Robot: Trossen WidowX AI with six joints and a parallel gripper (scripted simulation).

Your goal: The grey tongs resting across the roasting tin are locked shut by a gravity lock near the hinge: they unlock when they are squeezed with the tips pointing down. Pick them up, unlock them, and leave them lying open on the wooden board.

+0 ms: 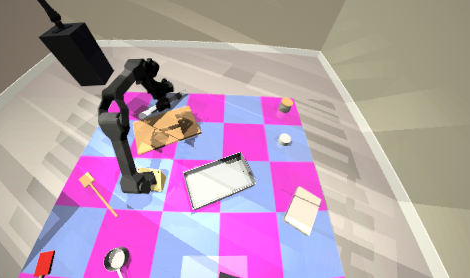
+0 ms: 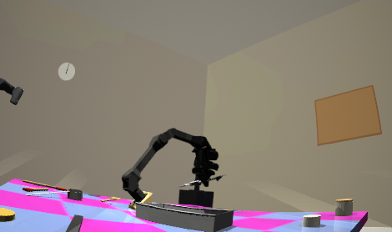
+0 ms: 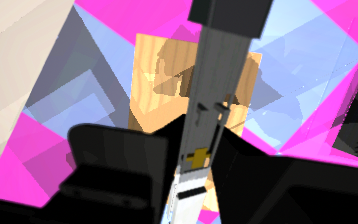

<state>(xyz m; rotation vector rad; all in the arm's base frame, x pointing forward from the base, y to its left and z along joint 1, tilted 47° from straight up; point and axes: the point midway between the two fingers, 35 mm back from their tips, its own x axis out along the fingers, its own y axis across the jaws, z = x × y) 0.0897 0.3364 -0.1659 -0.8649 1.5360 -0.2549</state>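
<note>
The grey tongs [image 1: 148, 112] [image 2: 188, 184] [image 3: 220, 65] are in the air, clear of the tin, near the back edge of the wooden board [image 1: 144, 142] [image 3: 142, 65]. They look folded together and slope only slightly, with the dark end higher in the exterior view. A small yellow piece [image 3: 199, 158] shows on them in the wrist view. My gripper [image 1: 164, 105] [image 2: 204, 182] [image 3: 196, 120] is shut on the tongs near their middle. Which end holds the hinge is unclear. The roasting tin [image 1: 247, 168] [image 2: 169, 214] stands without the tongs.
A cork-topped jar [image 1: 285, 105] [image 2: 344, 207] and a white pot [image 1: 284, 139] [image 2: 311, 220] stand beyond the tin. A pale folded object [image 1: 303, 211] lies at the right. A wooden spatula [image 1: 101, 197] and a small pan [image 1: 117, 258] lie at the left and front.
</note>
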